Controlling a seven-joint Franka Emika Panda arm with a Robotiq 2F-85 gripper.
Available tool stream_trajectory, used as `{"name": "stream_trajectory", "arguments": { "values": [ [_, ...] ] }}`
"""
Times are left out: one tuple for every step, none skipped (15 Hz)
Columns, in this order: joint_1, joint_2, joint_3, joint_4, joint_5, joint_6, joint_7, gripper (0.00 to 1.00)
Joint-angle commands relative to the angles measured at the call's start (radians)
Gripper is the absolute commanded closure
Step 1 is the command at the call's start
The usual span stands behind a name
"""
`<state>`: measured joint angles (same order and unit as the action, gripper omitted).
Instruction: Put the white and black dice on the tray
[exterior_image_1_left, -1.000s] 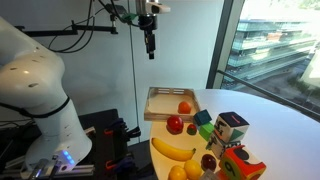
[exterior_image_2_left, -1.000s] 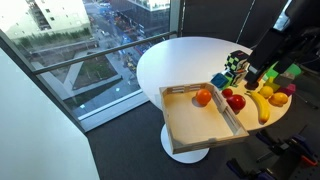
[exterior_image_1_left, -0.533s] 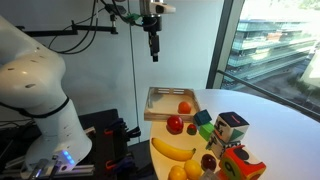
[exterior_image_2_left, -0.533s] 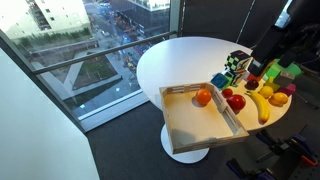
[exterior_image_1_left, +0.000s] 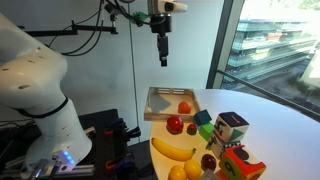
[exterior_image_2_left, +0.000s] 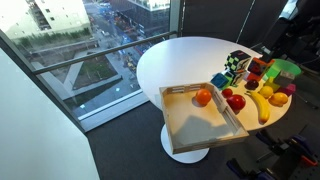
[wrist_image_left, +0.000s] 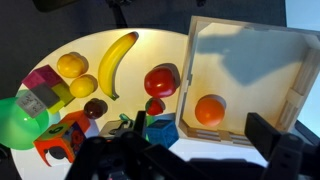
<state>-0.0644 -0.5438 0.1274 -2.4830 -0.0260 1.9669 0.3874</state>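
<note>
While hanging way up high, well clear of everything on the white table (exterior_image_1_left: 280, 118), carrying nothing. Talking about the gripper (exterior_image_1_left: 164, 60) here, small and dark in an exterior view. Wide open: tiny from that angle, but two dark fingers well apart along the bottom of the wrist view.

Spotted the white and black dice (exterior_image_1_left: 231, 127) sitting on the table, out past the red apple (exterior_image_1_left: 175, 124) and apart from the tray (exterior_image_1_left: 150, 104). Small blue block (exterior_image_1_left: 203, 117) right beside, red-orange multicoloured cube (exterior_image_1_left: 240, 166) just next door too. Same story from the opposite angle: white and black dice (exterior_image_2_left: 237, 64) on the far side of the fruit, tray nearer the camera. Only an orange (exterior_image_2_left: 203, 97) inside the tray so far.

So, calling this the approach step, grab not begun. Next up, probably:
- Swing over to above the dice and come straight down.
- Stay spread wide enough for a cube bigger than the apple.
- Line up with two flat faces, not corners.

Worth watching the neighbours, being pretty crowded in there. Easy to bump the blue block or the banana (exterior_image_1_left: 172, 150) on the way down. Then lift, carry across, and set down on the bare pale wood floor beside the orange.
</note>
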Motion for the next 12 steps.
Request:
{"name": "stream_trajectory", "arguments": {
  "values": [
    [-0.019, 0.022, -0.045, 0.031, -0.016, 0.015, -0.03, 0.0],
    [-0.023, 0.027, -0.062, 0.034, -0.01, 0.027, -0.044, 0.0],
    [-0.026, 0.032, -0.077, 0.037, -0.006, 0.037, -0.058, 0.0],
    [-0.029, 0.039, -0.091, 0.04, -0.006, 0.053, -0.074, 0.0],
    [-0.032, 0.046, -0.103, 0.044, -0.009, 0.068, -0.087, 0.0],
    [-0.038, 0.054, -0.111, 0.049, -0.019, 0.084, -0.095, 0.0],
    [-0.046, 0.065, -0.119, 0.055, -0.027, 0.096, -0.1, 0.0],
    [-0.056, 0.075, -0.124, 0.061, -0.039, 0.111, -0.103, 0.0],
    [-0.067, 0.086, -0.128, 0.067, -0.051, 0.124, -0.103, 0.0],
    [-0.081, 0.097, -0.13, 0.07, -0.073, 0.144, -0.096, 0.0],
    [-0.093, 0.108, -0.134, 0.074, -0.091, 0.161, -0.092, 0.0],
    [-0.104, 0.121, -0.137, 0.08, -0.108, 0.172, -0.085, 0.0]
  ]
}}
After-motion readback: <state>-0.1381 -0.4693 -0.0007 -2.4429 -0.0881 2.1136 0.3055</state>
